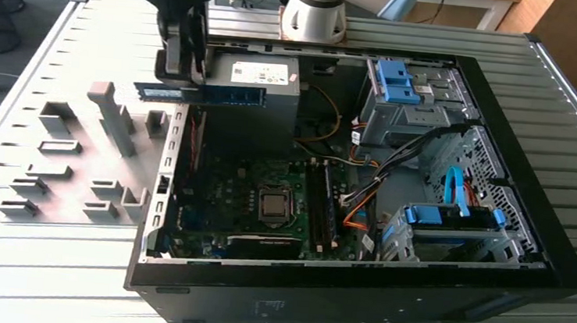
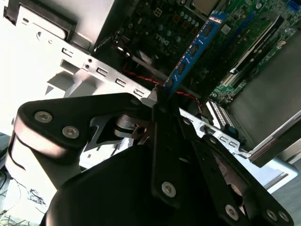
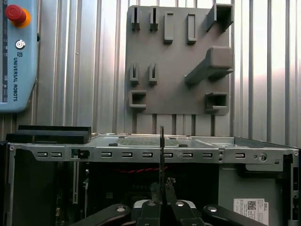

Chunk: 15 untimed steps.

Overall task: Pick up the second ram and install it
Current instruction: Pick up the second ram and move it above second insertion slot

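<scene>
A: What does the gripper have hold of?

B: The second ram. The jaws are shut tight on the thin board with no gap either side of it. The grip sits near the middle, so the stick reaches out on both sides of the fingers.

A: And where is the stick relative to the computer?

B: It is in the air above the open computer case, near the side wall on the exterior view's left. It touches nothing but the fingers. The memory slots lie well apart from it, down on the motherboard just beside the CPU socket.

A: Why carry it like that?

B: In the first wrist view the board shows edge-on, a thin line rising from between the fingers. I judge that pinching its flat faces keeps it from twisting and leaves a long edge free to meet a slot. Which edge carries the contacts, I cannot tell.

A: And the grey fixture plate?

B: It lies on the table outside the case, beside that wall. Its upright blocks and pockets look made for staging parts. The stick is clear of it.
</scene>
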Motion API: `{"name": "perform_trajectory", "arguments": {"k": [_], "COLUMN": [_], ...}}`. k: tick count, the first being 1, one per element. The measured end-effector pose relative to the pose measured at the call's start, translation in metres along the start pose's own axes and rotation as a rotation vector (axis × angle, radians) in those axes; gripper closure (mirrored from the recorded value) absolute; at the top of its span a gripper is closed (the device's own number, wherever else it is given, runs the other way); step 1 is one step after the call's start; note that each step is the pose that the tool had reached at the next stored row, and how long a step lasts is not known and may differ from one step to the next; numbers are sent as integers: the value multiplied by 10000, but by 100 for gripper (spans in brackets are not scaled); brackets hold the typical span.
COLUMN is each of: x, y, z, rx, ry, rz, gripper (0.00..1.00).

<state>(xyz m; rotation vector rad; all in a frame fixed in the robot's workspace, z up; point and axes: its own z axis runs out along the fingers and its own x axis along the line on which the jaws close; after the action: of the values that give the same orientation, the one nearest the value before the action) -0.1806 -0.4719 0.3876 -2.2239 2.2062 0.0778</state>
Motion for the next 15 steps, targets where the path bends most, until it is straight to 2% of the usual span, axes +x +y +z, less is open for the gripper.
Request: {"name": "perform_trajectory", "arguments": {"k": [12,15], "x": [2,2], "y": [-212,-234], "z": [-7,-7], "rx": [-5,-5], "ry": [0,0], "rz": [0,0], "gripper": [86,86]}}
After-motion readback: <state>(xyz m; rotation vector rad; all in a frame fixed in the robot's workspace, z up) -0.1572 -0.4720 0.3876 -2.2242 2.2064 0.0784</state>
